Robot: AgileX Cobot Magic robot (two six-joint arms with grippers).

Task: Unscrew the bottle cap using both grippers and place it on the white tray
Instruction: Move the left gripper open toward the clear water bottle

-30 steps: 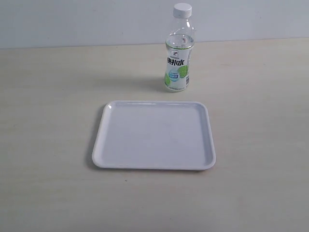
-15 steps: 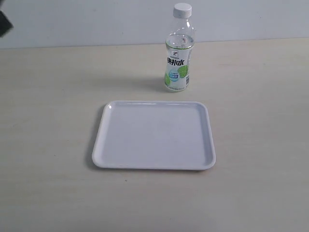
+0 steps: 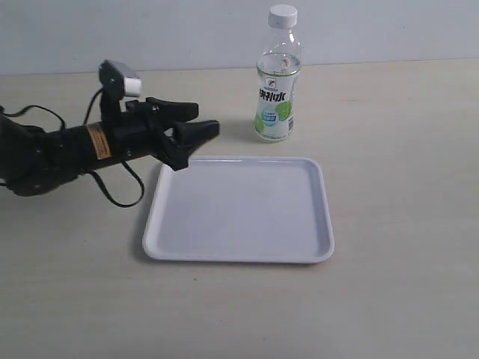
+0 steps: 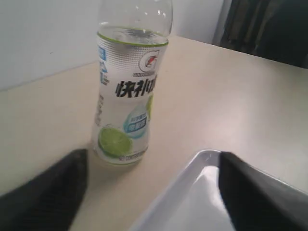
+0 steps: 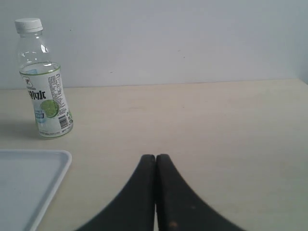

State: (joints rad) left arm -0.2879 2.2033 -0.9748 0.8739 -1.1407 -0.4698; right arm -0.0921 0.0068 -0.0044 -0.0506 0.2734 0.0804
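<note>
L gripper [image 3: 203, 121] came in from 9 o'clock, jaws wide, by 11 o'clock corner of tray [image 3: 239, 209]. Bottle [image 3: 275, 97], cap [image 3: 283, 15] on, at tray's 12 o'clock; R gripper [image 5: 155, 163] closed.

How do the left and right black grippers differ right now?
The left gripper is open; the right gripper is shut, with nothing between its pressed-together jaws. The left gripper shows in the exterior view, by a corner of the flat white plastic tray; the right gripper shows only in its wrist view. Both face the capped clear plastic bottle and hold nothing.
</note>
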